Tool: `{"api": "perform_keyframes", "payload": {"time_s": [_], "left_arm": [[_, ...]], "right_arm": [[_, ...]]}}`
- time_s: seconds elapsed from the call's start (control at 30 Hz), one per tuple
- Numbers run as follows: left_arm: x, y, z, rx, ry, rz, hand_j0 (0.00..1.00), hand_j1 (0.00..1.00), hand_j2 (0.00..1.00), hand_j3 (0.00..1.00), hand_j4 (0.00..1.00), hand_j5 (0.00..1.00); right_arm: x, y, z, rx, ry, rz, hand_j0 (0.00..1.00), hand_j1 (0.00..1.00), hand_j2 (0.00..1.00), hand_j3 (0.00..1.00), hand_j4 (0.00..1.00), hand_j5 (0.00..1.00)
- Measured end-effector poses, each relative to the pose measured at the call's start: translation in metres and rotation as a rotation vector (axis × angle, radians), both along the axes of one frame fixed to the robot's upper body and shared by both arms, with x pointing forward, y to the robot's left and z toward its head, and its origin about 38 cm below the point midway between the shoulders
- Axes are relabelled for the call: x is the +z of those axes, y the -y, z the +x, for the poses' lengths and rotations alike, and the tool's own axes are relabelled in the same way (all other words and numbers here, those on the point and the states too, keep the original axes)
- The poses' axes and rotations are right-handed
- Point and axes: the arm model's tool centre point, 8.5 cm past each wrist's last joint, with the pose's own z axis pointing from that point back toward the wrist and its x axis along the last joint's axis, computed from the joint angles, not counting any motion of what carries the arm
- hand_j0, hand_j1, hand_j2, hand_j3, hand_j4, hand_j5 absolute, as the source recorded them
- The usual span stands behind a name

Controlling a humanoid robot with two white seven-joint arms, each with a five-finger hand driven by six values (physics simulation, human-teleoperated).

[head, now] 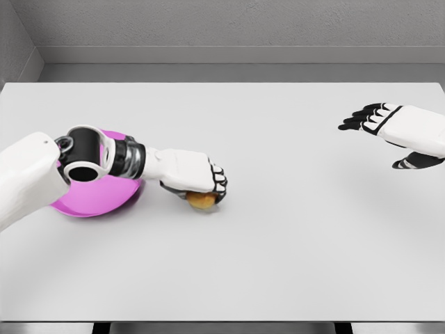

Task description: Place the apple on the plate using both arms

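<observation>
The left hand [198,174] was clenched over the apple [202,200], which sat on the table [292,243] just beside the plate [104,198] — not yet on it. The right hand [400,129] hovered well apart, fingers spread — the placing remained.

A broad pale grey table [292,264] fills most of the scene under soft, even light. Beyond its far edge runs a strip of grey floor [236,72], then a textured grey wall [236,24] with a lighter baseboard [236,54]. A second wall closes the far left corner.
</observation>
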Motion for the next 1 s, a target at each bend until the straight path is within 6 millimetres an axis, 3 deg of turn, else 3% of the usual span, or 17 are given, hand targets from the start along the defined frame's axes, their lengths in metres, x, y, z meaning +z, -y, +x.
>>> {"api": "perform_keyframes", "payload": {"time_s": [0.13,0.3,0.43,0.53,0.57,0.6,0.63,0.8,0.9,1.0], "left_arm": [[0.014,-0.038,0.009,0.097,-0.032,-0.053,0.18,0.18,0.18,0.18,0.18,0.18],[0.033,-0.102,0.032,0.282,-0.071,-0.116,0.18,0.18,0.18,0.18,0.18,0.18],[0.016,-0.153,0.05,0.449,-0.115,-0.102,0.19,0.19,0.19,0.19,0.19,0.19],[0.007,-0.176,0.056,0.523,-0.134,-0.084,0.2,0.2,0.2,0.2,0.2,0.2],[0.006,-0.18,0.057,0.536,-0.137,-0.081,0.25,0.25,0.25,0.25,0.25,0.25],[0.005,-0.183,0.057,0.545,-0.139,-0.08,0.54,0.54,0.54,0.54,0.54,0.54],[0.005,-0.185,0.058,0.552,-0.14,-0.08,1.0,1.0,1.0,1.0,1.0,1.0],[-0.001,-0.188,0.055,0.558,-0.153,-0.079,1.0,1.0,1.0,1.0,1.0,1.0],[0.01,-0.195,0.057,0.576,-0.139,-0.111,1.0,1.0,1.0,1.0,1.0,1.0],[0.023,-0.204,0.058,0.602,-0.138,-0.173,1.0,1.0,1.0,1.0,1.0,1.0]], "right_arm": [[0.0,0.001,0.001,-0.002,0.001,0.0,1.0,1.0,1.0,1.0,1.0,1.0],[0.0,0.001,0.0,-0.004,-0.002,-0.001,1.0,1.0,1.0,1.0,1.0,1.0],[-0.001,0.001,0.0,-0.003,-0.002,-0.001,1.0,1.0,1.0,1.0,1.0,1.0],[-0.001,0.001,0.0,-0.003,-0.002,-0.001,1.0,1.0,1.0,1.0,1.0,1.0],[-0.001,0.001,0.0,-0.003,-0.004,0.0,1.0,1.0,1.0,1.0,1.0,1.0],[-0.002,0.001,0.0,-0.003,-0.005,0.0,1.0,1.0,1.0,1.0,1.0,1.0],[-0.003,0.001,0.0,-0.003,-0.008,0.0,1.0,1.0,1.0,1.0,1.0,1.0],[-0.004,0.004,0.001,-0.014,-0.011,0.003,1.0,1.0,1.0,1.0,1.0,1.0],[-0.008,0.012,0.002,-0.036,-0.024,-0.003,1.0,1.0,1.0,1.0,1.0,1.0],[0.0,0.022,0.002,-0.053,-0.017,-0.037,1.0,1.0,1.0,1.0,1.0,1.0]]}}
